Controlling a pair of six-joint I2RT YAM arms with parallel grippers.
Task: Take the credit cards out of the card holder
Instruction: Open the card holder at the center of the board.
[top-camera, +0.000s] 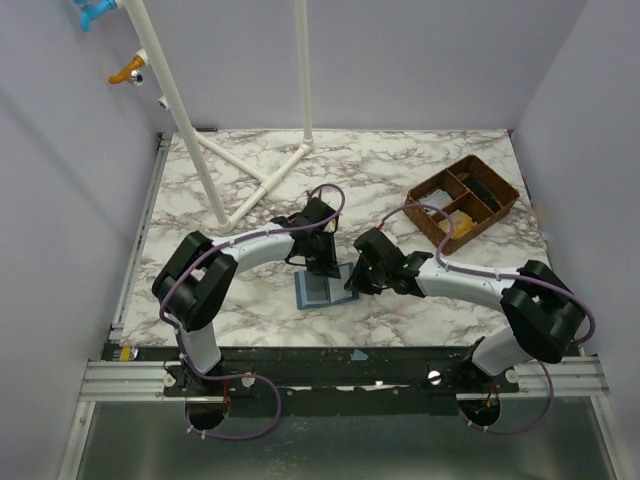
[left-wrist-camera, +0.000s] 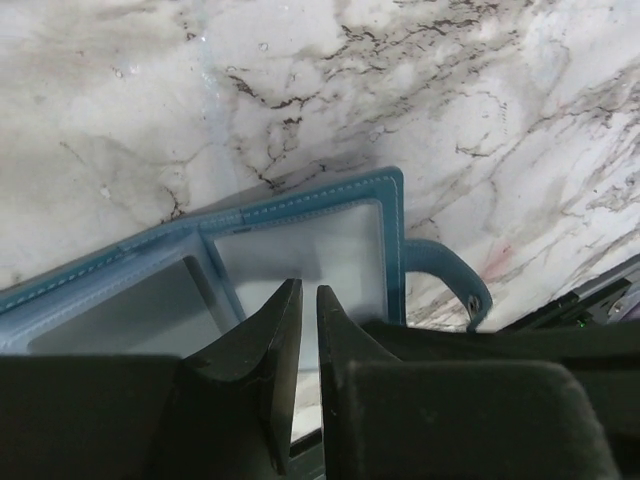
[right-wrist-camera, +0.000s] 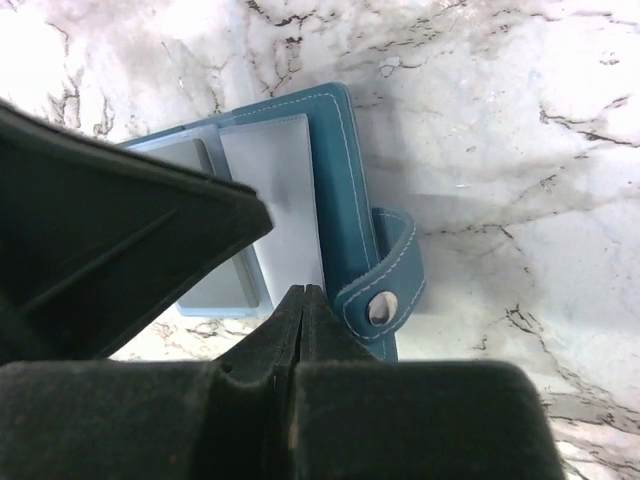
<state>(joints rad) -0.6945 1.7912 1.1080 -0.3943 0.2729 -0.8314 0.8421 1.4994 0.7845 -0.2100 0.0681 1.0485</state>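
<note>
The blue card holder (top-camera: 318, 291) lies open and flat on the marble table, its paler inside facing up. In the right wrist view it (right-wrist-camera: 338, 180) shows pale rectangular panels (right-wrist-camera: 272, 200) and a strap with a metal snap (right-wrist-camera: 384, 308). I cannot tell the cards from the sleeves. My left gripper (top-camera: 322, 264) stands over the holder's far part. Its jaws (left-wrist-camera: 309, 290) are together but for a thin slit, with nothing between them, above a pale panel (left-wrist-camera: 320, 245). My right gripper (top-camera: 353, 283) is shut, and its tips (right-wrist-camera: 305, 291) are at the near edge of a pale panel beside the blue border.
A brown compartment tray (top-camera: 463, 201) stands at the back right. A white pipe frame (top-camera: 250, 180) rises from the back left of the table. The left arm's dark body (right-wrist-camera: 100, 230) fills the left of the right wrist view, close to my right gripper.
</note>
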